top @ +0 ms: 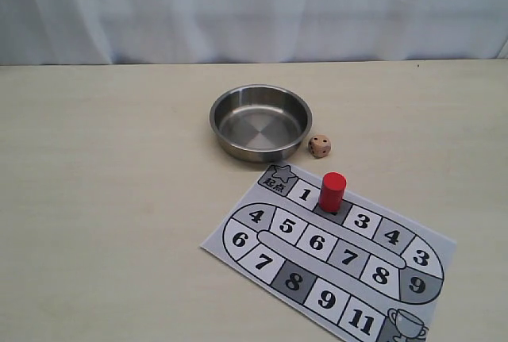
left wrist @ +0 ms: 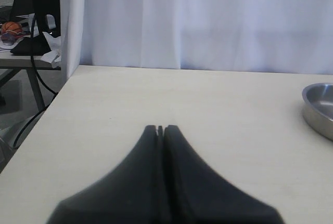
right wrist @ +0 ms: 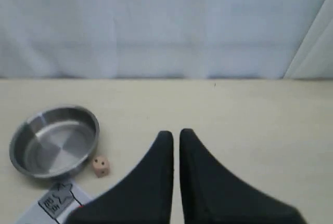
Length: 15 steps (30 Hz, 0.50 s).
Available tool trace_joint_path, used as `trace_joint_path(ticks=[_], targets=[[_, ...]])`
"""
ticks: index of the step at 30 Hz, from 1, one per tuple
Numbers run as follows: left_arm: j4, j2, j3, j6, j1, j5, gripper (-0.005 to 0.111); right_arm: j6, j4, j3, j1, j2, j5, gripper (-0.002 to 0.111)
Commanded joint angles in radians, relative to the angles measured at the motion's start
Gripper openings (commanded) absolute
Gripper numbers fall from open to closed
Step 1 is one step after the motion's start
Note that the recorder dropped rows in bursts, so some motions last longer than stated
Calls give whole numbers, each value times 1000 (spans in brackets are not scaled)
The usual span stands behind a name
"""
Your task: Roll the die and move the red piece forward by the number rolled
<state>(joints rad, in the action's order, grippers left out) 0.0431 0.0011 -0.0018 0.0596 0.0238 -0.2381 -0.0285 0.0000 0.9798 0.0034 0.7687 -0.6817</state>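
Right wrist view | right pincer nearly pressed together | die apart, beside bowl

Cropped and unreadable
The board runs past the lower edge; the die face is too small to read.

Your table reads pale cream with a faint grain, and there's a white curtain behind it. The bowl is silver-grey steel, its floor flashing light and dark wedges. The die comes up light tan with dark pips. The red piece is solid red, and the square under it is dark grey. The board is white, its squares white, pale grey and dark grey, with bold black numerals, a grey star and a grey trophy. Your left gripper and right gripper are both matte black.
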Motion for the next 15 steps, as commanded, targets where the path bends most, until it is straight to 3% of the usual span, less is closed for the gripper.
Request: trace_joint_path(ticks=[1, 15], targets=[[-1, -1, 2, 5, 0, 6, 0, 29, 19, -5, -5, -173, -2, 4], [-1, -1, 2, 5, 0, 6, 0, 22, 11, -5, -5, -606, -57, 4]])
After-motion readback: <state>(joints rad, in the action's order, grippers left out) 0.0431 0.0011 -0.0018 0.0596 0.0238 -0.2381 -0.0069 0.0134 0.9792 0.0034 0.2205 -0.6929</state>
